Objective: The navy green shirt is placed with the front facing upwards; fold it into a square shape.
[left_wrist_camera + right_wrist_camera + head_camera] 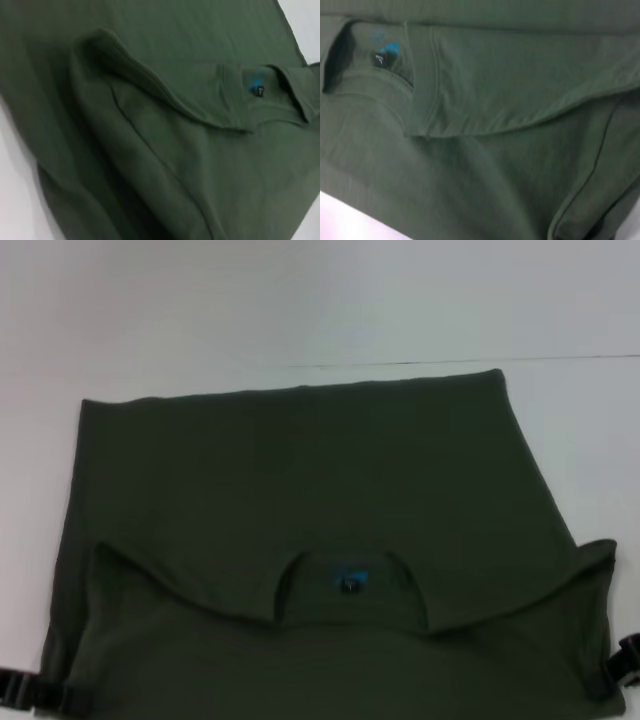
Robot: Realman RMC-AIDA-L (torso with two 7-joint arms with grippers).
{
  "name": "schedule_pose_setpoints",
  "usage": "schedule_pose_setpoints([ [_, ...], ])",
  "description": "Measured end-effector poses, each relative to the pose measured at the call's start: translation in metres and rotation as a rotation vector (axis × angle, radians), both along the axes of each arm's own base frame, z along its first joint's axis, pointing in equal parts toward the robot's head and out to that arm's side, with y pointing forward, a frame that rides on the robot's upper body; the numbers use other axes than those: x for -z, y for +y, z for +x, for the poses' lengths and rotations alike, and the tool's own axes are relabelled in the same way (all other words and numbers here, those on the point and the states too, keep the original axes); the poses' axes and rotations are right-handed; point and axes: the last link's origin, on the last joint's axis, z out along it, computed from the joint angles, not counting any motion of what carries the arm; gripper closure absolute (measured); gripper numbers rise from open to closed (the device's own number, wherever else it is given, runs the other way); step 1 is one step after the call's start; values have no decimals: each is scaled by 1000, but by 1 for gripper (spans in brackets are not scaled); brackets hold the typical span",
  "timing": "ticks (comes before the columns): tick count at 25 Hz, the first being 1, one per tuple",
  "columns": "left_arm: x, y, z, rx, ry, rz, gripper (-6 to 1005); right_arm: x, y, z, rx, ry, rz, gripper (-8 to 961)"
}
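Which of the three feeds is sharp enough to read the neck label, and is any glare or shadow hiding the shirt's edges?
Head view: soft overall, the neck label only a blue smudge, the shirt edges plain on the pale table, no glare. Left wrist view: blurred, label unreadable. Right wrist view: blurred too, collar opening in shadow.

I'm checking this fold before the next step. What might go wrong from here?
1. The dark olive-green cotton T-shirt has a flap folded over by the collar whose edge curves rather than runs straight, so the final square may end up uneven.
2. The left hand and right hand sit at the near corners; pulling unevenly could skew the fold.
3. The white table looks smooth, so the fabric may slide.
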Motion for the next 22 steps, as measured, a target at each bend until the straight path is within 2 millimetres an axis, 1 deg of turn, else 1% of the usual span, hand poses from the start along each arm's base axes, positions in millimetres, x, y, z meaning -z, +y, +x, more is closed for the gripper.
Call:
schedule_pose_setpoints([
  [5, -2, -13, 0, -8, -24, -58, 878, 2, -6, -3, -9, 5, -56, 920],
  [10, -2, -16, 3, -2, -43, -80, 874, 1, -9, -4, -9, 17, -80, 921],
  [16, -4, -9, 9, 21, -68, -51, 868, -3, -8, -11, -30, 55, -78, 921],
  [17, -9, -4, 11, 27, -89, -17, 867, -8, -6, -14, -38, 81, -58, 921],
  [18, -9, -4, 11, 27, -89, -17, 866, -8, -6, -14, -38, 81, -58, 920],
  [19, -12, -2, 12, 30, -98, 2, 865, -13, -4, -16, -43, 98, -41, 920],
  [22, -25, 7, 15, 33, -135, 83, 862, -28, 3, -22, -55, 148, 34, 920],
])
